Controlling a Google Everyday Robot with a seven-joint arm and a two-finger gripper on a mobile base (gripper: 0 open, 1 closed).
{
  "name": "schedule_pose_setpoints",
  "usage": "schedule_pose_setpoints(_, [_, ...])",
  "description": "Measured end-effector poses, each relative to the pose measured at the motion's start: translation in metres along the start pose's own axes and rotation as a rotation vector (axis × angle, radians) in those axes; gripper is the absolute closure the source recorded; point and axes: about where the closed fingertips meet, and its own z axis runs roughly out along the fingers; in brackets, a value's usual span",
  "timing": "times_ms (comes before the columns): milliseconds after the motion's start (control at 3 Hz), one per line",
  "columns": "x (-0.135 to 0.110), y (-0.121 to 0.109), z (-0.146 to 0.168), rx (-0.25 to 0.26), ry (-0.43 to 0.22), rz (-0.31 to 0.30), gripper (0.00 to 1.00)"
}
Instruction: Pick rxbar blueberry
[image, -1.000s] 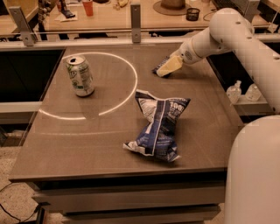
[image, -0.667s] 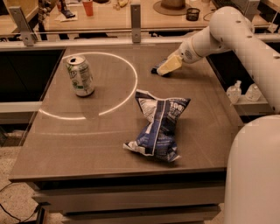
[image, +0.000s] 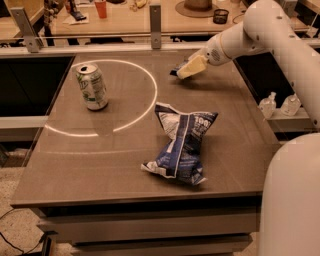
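The rxbar blueberry, a small dark navy bar, sticks out from the tip of my gripper at the far middle of the table. The gripper's pale fingers are shut on it and hold it just above the tabletop, with a shadow underneath. The white arm reaches in from the upper right. Most of the bar is hidden by the fingers.
A large crumpled blue-and-white chip bag lies in the middle of the brown table. A green-and-white soda can stands upright at the far left inside a white arc. Small bottles stand off the table's right edge.
The gripper has risen a little and shifted slightly left, and the dark bar has come up off the table with it.
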Motion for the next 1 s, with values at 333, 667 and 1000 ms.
schedule_pose_setpoints(333, [-0.04, 0.005, -0.023, -0.047, -0.156, 0.0, 1.0])
schedule_pose_setpoints(667, [-0.062, 0.014, -0.029, -0.138, -0.242, 0.016, 1.0])
schedule_pose_setpoints(1000, [-0.066, 0.015, -0.033, -0.146, -0.248, 0.012, 1.0])
